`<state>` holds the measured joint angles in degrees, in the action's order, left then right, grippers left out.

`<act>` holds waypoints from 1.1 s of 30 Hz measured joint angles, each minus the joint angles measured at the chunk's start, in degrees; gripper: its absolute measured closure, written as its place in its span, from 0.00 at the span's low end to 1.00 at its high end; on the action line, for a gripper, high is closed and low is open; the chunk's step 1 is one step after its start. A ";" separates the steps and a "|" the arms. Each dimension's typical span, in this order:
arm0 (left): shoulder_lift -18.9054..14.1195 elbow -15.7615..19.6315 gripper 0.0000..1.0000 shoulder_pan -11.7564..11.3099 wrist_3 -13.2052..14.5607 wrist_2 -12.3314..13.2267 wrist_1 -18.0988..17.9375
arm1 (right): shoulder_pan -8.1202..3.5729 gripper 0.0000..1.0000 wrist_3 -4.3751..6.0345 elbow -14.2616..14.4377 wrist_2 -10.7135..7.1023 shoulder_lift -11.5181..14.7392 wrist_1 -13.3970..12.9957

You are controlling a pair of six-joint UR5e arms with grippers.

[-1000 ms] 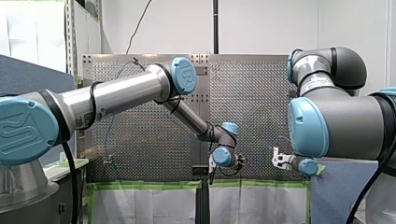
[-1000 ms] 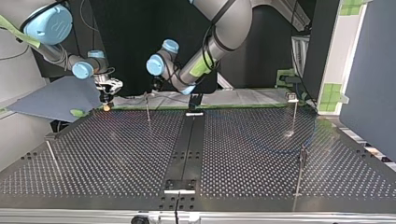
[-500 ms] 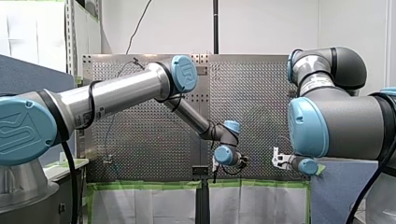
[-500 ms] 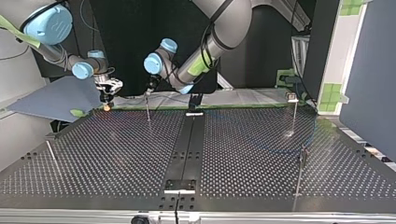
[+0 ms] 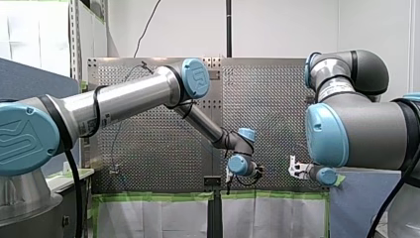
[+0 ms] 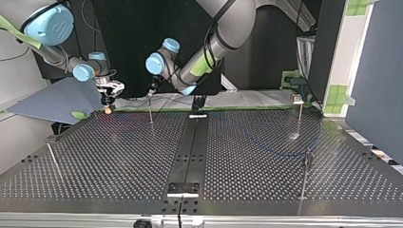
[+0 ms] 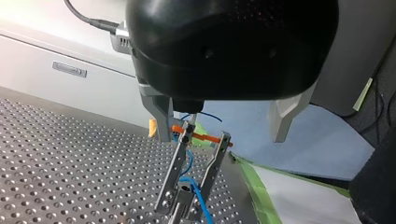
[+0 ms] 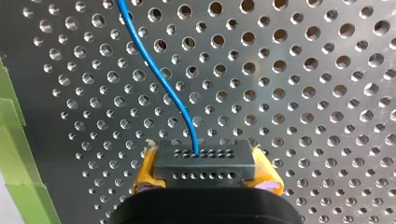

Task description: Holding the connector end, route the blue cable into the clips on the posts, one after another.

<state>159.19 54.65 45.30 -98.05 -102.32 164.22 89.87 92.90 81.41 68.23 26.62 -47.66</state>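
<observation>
Right wrist view gives me the clearest look: my right gripper (image 8: 205, 175) is clamped on the connector (image 8: 204, 161), a black block with rows of small holes. One yellow pad (image 8: 144, 175) presses on each end of the block. The blue cable (image 8: 163, 86) leaves the middle of the block and runs in a soft curve away from the gripper, over the perforated table (image 8: 303, 93). Green tape (image 8: 14, 154) lies along the table's edge beside the gripper.

In the left wrist view my left gripper (image 7: 223, 138) has its two metal fingers (image 7: 161, 114) wide apart, and they hold nothing. Between them and a little lower stands a metal clip (image 7: 176, 165) with two prongs. The blue cable passes down between these prongs. A small orange bar (image 7: 205, 137) crosses the upper ends of the prongs.

In the top view my left gripper hangs just above a post (image 6: 150, 111) at the far side of the table, left of the black rail (image 6: 190, 142) in the middle. My right gripper is further left at the far edge, low over the table. Three more posts stand on the table: one at far right, one at near right, one at near left. I cannot follow the cable in this view.
</observation>
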 joint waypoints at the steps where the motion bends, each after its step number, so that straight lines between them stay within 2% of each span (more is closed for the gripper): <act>1: 0.00 0.00 0.02 0.04 -0.01 -0.34 0.05 | 0.00 1.00 0.04 0.00 0.02 0.00 0.03; 10: -0.15 0.19 0.02 0.35 -0.95 -1.31 0.13 | -0.03 1.00 0.47 -0.05 -0.05 -0.02 0.23; 18: -2.88 3.00 0.02 0.79 -1.49 -2.41 -2.02 | 0.02 1.00 0.56 -0.06 -0.25 0.00 0.45; 26: -6.63 6.76 0.02 0.90 -1.86 -5.86 -5.74 | 0.12 1.00 0.56 -0.06 -0.26 0.00 1.05; 33: -9.83 9.94 0.02 0.78 -4.21 -9.04 -8.93 | 0.04 1.00 0.62 -0.06 -0.67 -0.01 1.11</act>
<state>149.36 64.59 46.08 -102.26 -111.36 155.29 89.91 93.52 81.35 67.56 26.62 -46.55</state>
